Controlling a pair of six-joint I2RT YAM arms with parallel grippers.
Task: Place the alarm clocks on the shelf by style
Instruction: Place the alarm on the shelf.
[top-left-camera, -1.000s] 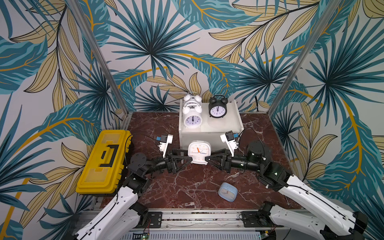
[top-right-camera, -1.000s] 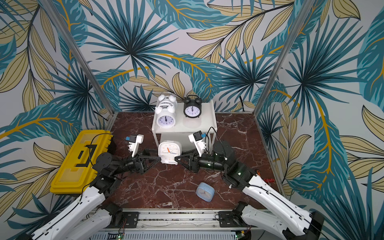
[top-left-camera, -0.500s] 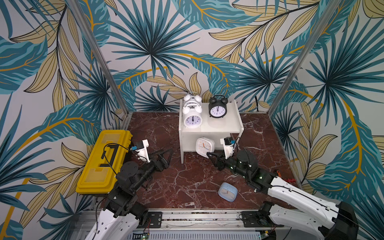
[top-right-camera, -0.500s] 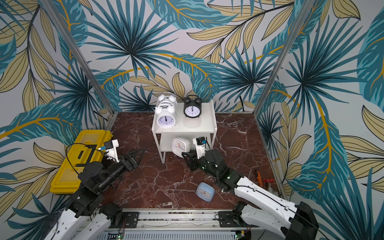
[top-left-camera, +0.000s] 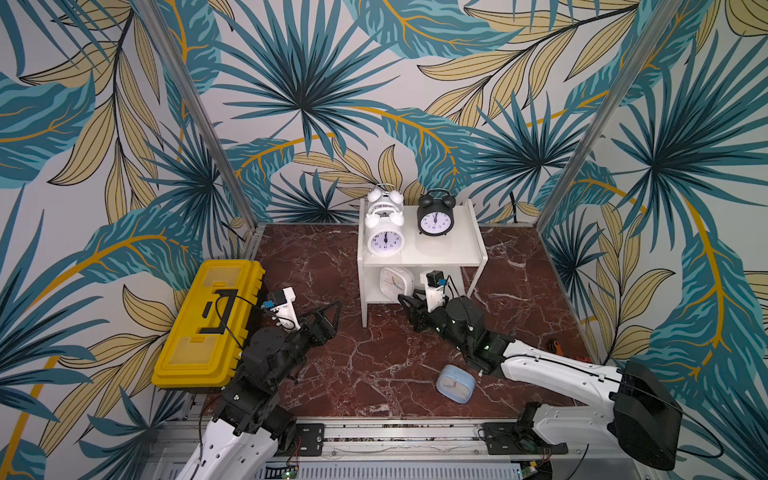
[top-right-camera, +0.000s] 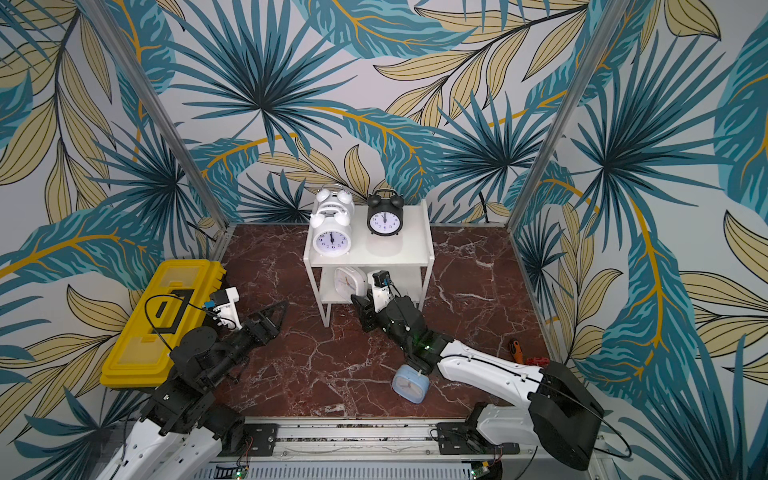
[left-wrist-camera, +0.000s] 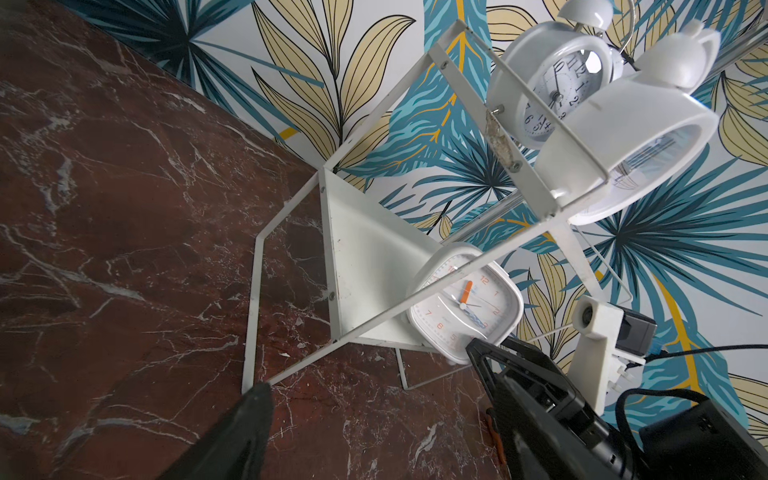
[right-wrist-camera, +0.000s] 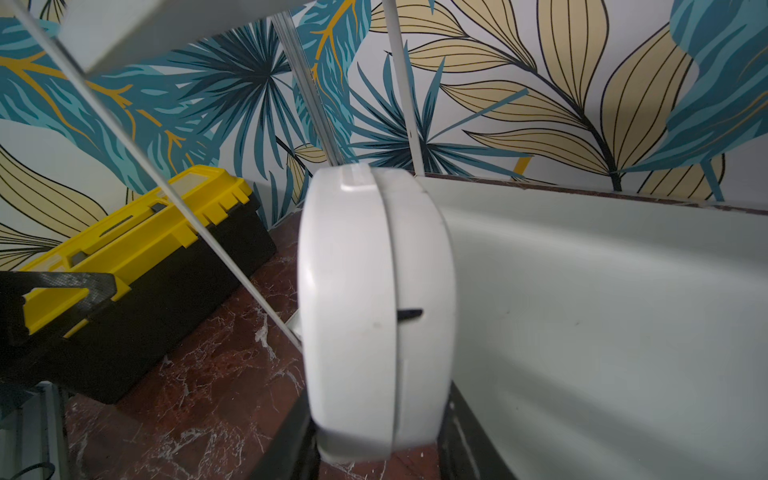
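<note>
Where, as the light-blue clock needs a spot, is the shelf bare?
Lower board: bare right of the white square clock, though the right gripper, holding that clock, blocks the front. Top board: a bare strip right of the black twin-bell clock. Crowded: top left, two white twin-bell clocks.

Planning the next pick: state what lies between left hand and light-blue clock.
Bare marble tabletop only, from left hand to light-blue clock, in both top views.

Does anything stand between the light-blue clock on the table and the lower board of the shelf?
Yes. The right arm lies across that way, just beyond the light-blue clock. The right gripper, shut on the white square clock, stands at the front of the lower board.
</note>
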